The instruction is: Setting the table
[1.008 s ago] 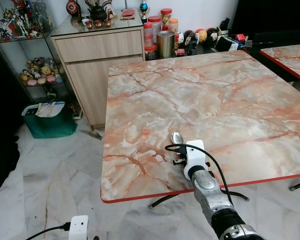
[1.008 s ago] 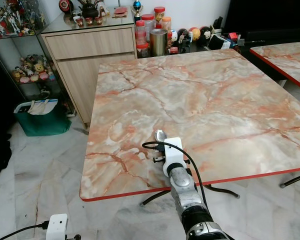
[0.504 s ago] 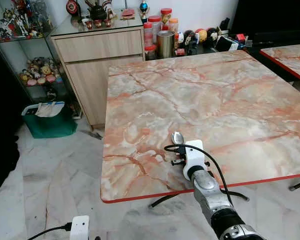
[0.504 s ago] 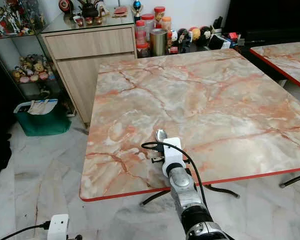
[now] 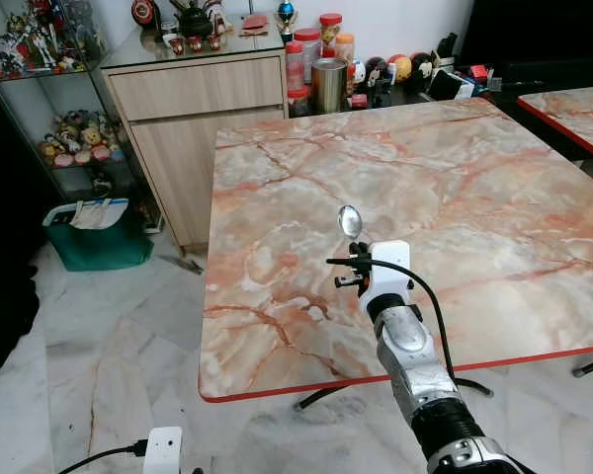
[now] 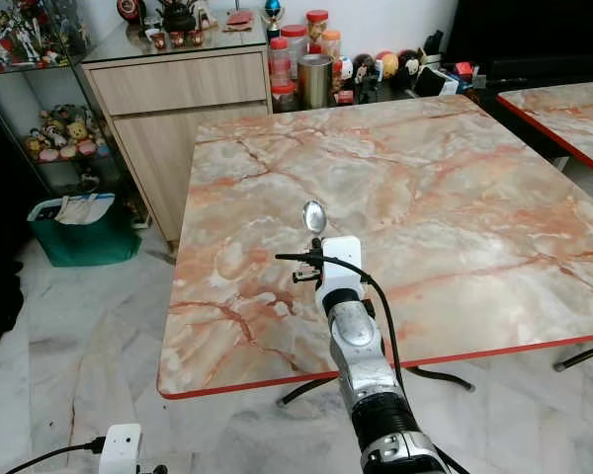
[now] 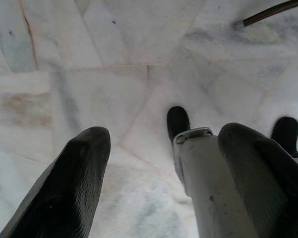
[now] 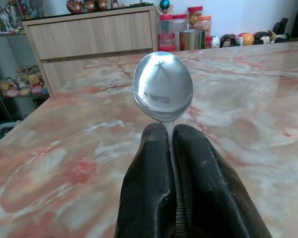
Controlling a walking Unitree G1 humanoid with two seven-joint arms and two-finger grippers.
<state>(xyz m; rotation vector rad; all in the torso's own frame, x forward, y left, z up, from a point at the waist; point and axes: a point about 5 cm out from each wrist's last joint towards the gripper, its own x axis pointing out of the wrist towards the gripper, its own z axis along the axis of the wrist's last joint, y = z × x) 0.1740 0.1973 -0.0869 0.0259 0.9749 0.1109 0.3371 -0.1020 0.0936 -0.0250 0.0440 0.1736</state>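
A silver spoon (image 5: 350, 220) stands bowl-up in my right gripper (image 8: 169, 130), whose black fingers are shut on its handle. The gripper (image 5: 359, 265) hovers over the front-left part of the pink marble table (image 5: 455, 178), with the spoon's bowl (image 8: 162, 87) lifted off the top. My left arm hangs low by the floor, its white wrist block (image 5: 161, 449) at the bottom left. In the left wrist view the left gripper (image 7: 164, 134) is open over pale floor tiles, with a grey metal part (image 7: 208, 183) beside one finger.
A wooden cabinet (image 5: 198, 89) with jars and a steel canister (image 5: 326, 84) stands behind the table. A green basket (image 5: 97, 237) and a glass shelf of figurines (image 5: 40, 44) are at the left. A second marble table (image 5: 573, 104) is at the right.
My right gripper has lifted the spoon off the table. The left arm still hangs low.
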